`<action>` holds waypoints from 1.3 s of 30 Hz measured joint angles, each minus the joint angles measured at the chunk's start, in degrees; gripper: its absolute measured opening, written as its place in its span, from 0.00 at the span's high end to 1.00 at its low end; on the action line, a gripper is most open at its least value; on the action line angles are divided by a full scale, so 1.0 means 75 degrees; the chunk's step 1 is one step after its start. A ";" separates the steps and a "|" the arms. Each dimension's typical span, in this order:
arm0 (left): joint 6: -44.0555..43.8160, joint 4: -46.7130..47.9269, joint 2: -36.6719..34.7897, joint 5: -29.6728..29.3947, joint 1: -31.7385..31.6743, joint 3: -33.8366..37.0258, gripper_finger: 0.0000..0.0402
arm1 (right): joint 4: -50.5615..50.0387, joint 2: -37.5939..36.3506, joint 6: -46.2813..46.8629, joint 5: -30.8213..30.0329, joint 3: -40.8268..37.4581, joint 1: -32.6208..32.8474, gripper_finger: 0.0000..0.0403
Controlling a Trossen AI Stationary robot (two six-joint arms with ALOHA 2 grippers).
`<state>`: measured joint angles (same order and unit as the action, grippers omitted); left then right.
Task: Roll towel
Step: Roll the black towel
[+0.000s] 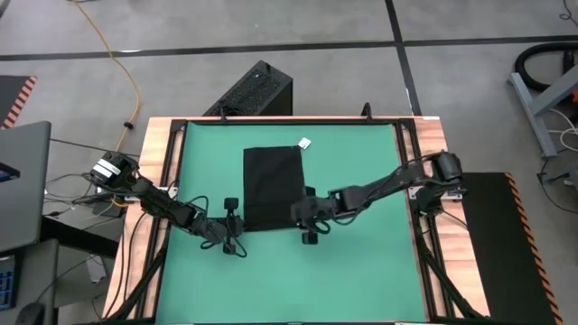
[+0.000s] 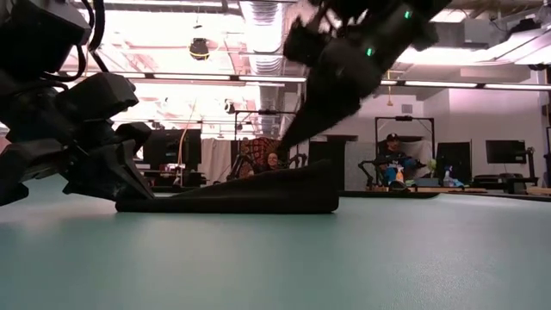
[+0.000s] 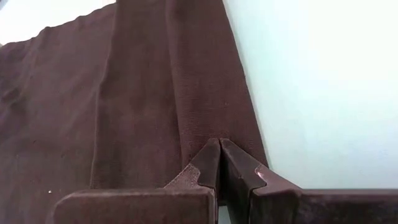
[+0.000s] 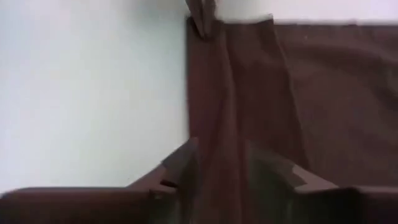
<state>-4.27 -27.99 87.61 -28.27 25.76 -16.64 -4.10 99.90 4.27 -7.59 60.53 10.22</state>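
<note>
On one green mat (image 1: pixel 361 262), one towel (image 1: pixel 273 181), left end effector (image 1: pixel 237 236) closed, right end effector (image 1: pixel 301 215) straddling its edge.

The black towel (image 1: pixel 273 185) lies flat on the green mat (image 1: pixel 361 262); the left claw (image 1: pixel 237 227) and right claw (image 1: pixel 301 211) meet its near corners.

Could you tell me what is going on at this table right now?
Two robot arms are working on a black towel lying on the green mat. The left pincer is shut on the towel's near edge at one corner. The right pincer is at the other near corner, its fingers straddling the edge fold. The towel still lies mostly flat, with only its near edge turned over.
</note>
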 joint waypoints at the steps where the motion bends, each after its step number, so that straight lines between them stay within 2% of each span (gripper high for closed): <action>1: -0.0014 0.0030 0.0000 0.0000 0.0000 0.0000 1.00 | 0.0035 0.0134 0.0029 -0.0009 -0.0006 0.0014 0.70; 6: -0.0103 0.0094 0.0000 0.0051 0.0000 0.0000 1.00 | 0.0205 0.0497 0.0029 0.0000 -0.0010 0.0121 0.93; 8: -0.0142 0.0094 0.0000 0.0140 0.0001 0.0003 1.00 | 0.0178 0.0527 0.0030 -0.0024 -0.0003 0.0149 0.97; 15: -0.0266 0.0213 0.0003 0.0372 0.0006 0.0003 1.00 | -0.0756 0.0536 0.0480 -0.1212 -0.0008 0.0020 0.94; 24: -0.0324 0.0227 0.0000 0.0492 0.0003 0.0000 1.00 | -0.0072 0.0338 0.0262 -0.1423 -0.0006 0.0379 0.98; 30: -0.0322 0.0253 0.0000 0.0529 0.0003 0.0000 1.00 | 0.0068 0.0256 0.0038 -0.2976 -0.0012 0.0969 0.98; 39: -0.0323 0.0257 0.0000 0.0539 0.0003 0.0000 1.00 | 0.1038 0.0600 0.0377 -0.2652 -0.0500 0.1062 0.99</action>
<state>-6.69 -26.06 87.61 -24.23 25.78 -16.64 3.68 104.40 7.10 -27.48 56.78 18.19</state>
